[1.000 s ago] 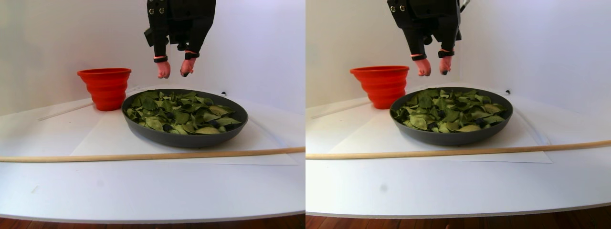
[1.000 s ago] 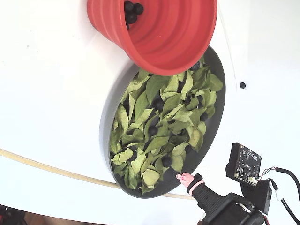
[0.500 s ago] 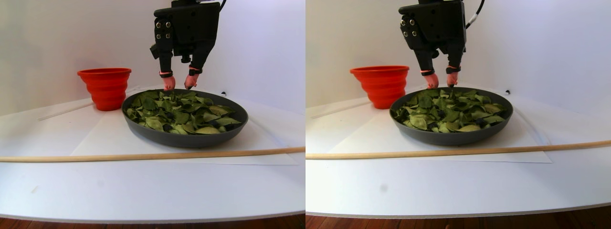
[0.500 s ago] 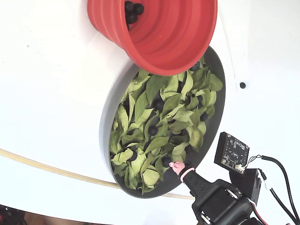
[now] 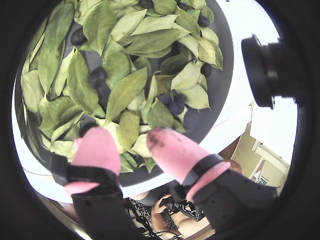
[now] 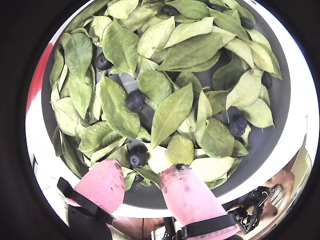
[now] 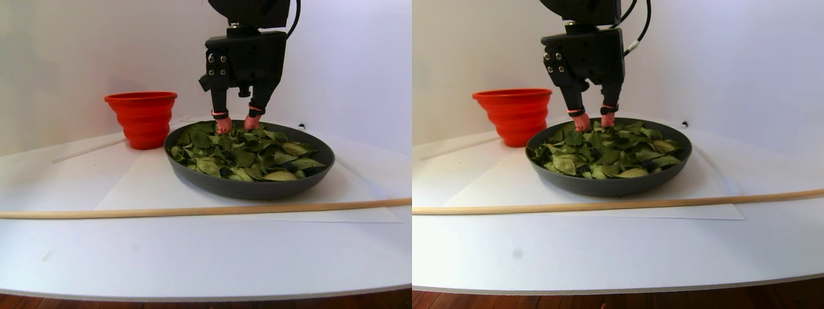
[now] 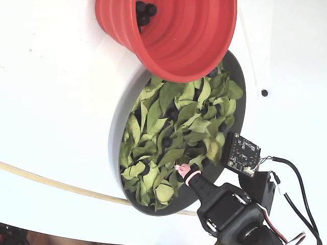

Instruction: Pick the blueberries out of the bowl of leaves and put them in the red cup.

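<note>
Claw (image 6: 145, 172) above green leaves

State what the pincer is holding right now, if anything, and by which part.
Nothing is held. The pincer is open, its pink fingertips just above the leaves, not yet closed on a blueberry.

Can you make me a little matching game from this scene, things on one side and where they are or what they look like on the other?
Things:
1. red cup
2. leaves
3. tool
4. wooden stick

Descriptions:
A. lies along the white table, in front of the bowl
B. open, pink tips down at the greenery
C. holds a few dark berries
D. green, piled in the grey bowl

Pairs: 1-C, 2-D, 3-B, 4-A
</note>
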Robot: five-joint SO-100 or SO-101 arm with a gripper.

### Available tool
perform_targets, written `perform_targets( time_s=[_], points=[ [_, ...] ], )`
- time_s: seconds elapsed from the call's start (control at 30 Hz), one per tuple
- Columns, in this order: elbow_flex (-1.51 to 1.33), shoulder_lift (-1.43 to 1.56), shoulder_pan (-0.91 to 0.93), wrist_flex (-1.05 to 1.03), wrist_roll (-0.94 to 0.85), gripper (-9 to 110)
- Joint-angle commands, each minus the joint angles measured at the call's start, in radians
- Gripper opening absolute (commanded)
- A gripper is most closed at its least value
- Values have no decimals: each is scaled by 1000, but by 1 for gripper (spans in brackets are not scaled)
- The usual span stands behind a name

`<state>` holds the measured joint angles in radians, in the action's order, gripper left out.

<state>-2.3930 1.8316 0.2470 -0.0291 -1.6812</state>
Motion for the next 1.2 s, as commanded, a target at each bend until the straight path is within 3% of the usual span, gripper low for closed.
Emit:
perform_targets(
  time_s=[0.0, 1.17],
  points=[
    [46, 0, 0, 41, -6, 14],
    [152, -270, -52, 224, 5, 16]
  ],
)
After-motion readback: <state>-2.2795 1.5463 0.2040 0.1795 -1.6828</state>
